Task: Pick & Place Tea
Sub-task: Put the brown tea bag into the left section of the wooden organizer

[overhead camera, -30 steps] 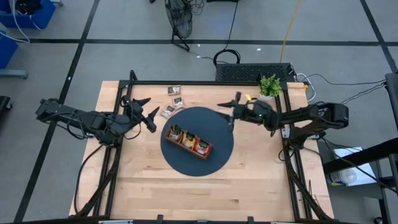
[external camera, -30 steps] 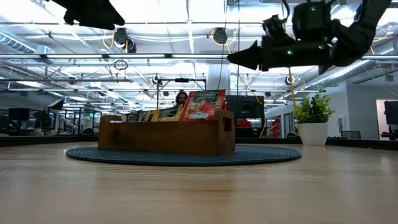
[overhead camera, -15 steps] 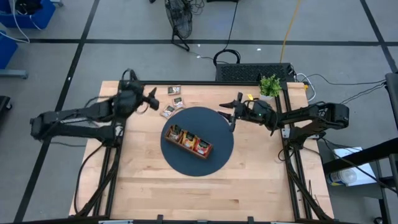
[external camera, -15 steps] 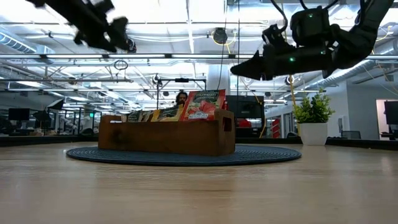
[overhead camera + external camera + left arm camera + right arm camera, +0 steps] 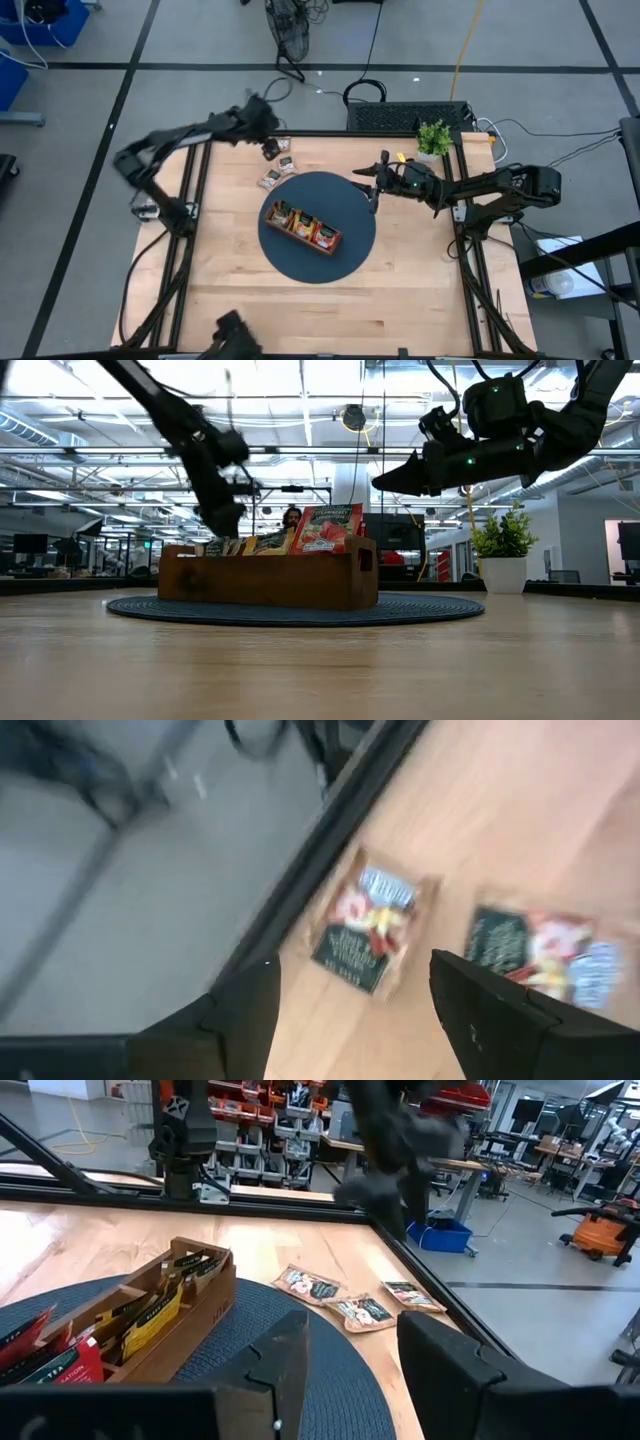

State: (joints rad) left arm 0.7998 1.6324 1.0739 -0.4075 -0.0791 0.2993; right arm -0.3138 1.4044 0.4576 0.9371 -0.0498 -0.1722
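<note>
Pale wooden boards make up the table top (image 5: 250, 300), framed by a black metal rail, and the loose tea lies at its upper-left part in the high view: three small flat square dark brown and white tea sachets (image 5: 286, 163) on bare wood just beyond the upper-left rim of the round dark blue woven mat (image 5: 350, 225). The left gripper (image 5: 268, 146), blurred, hangs over the table's far rail right beside the farthest of them; its wrist view looks down between parted dark fingers (image 5: 500, 1010) with that sachet (image 5: 368, 930) in the gap and a second one (image 5: 540, 952) beside it, the fingers gripping nothing. The black rail runs right beside the sachet, with grey floor on its far side. On the mat's centre stands the long wooden three-compartment tray (image 5: 302, 227), set diagonally, with red, orange and dark sachets upright inside; in the low view a red sachet (image 5: 325, 528) rises above its wall. The right gripper (image 5: 372, 185) hovers over the mat's upper-right rim, well apart from the loose sachets, its fingers parted and empty in its wrist view. A small green potted plant (image 5: 433, 138) sits at the table's upper-right corner. The lower third of the table is mostly bare wood.
</note>
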